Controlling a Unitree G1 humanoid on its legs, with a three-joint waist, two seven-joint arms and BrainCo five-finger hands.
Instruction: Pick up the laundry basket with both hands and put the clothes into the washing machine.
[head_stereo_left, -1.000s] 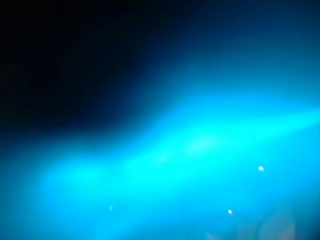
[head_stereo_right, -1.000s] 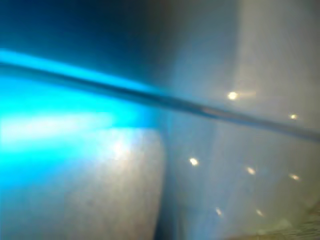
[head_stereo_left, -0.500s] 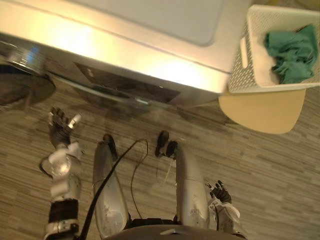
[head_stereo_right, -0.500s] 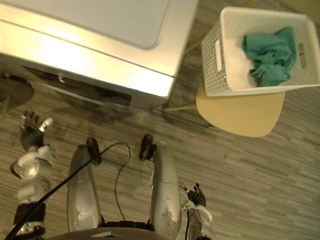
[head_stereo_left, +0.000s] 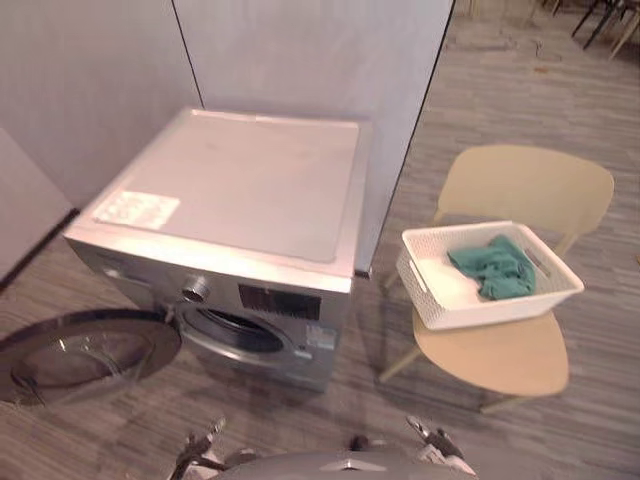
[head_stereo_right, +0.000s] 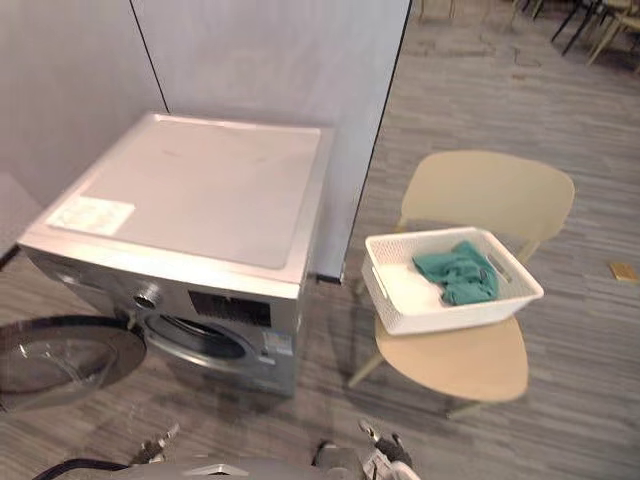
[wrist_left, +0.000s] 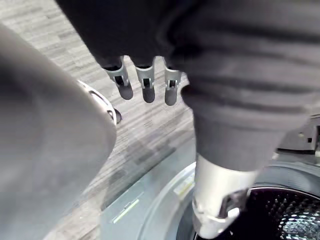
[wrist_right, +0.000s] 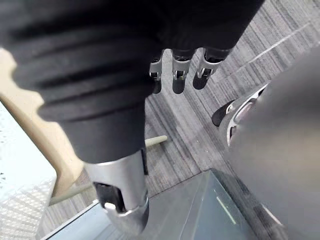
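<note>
Standing on the grey plank floor (head_stereo_left: 470, 430): one silver front-loading washing machine (head_stereo_left: 240, 200), its round glass door (head_stereo_left: 85, 355) swung wide open to the left side and its dark drum (wrist_left: 282, 215) exposed. One white label (head_stereo_left: 137, 209) lay at the front left corner of the machine's top. Grey partition panels (head_stereo_left: 300, 50) stood behind it.

To the right of the machine stood one beige chair (head_stereo_left: 495, 360). One white perforated laundry basket (head_stereo_left: 470, 310) sat on its seat, toward the seat's back edge and just in front of the backrest. Green clothes (head_stereo_left: 492, 268) lay crumpled inside, in the basket's right half, with only the bare basket floor beside them.

Left hand (wrist_left: 148, 85): low, near the machine's front, fingers straight and apart, holding nothing. Right hand (wrist_right: 177, 75): low, near the chair's legs, fingers likewise straight and holding nothing. Both were well apart from the basket.
</note>
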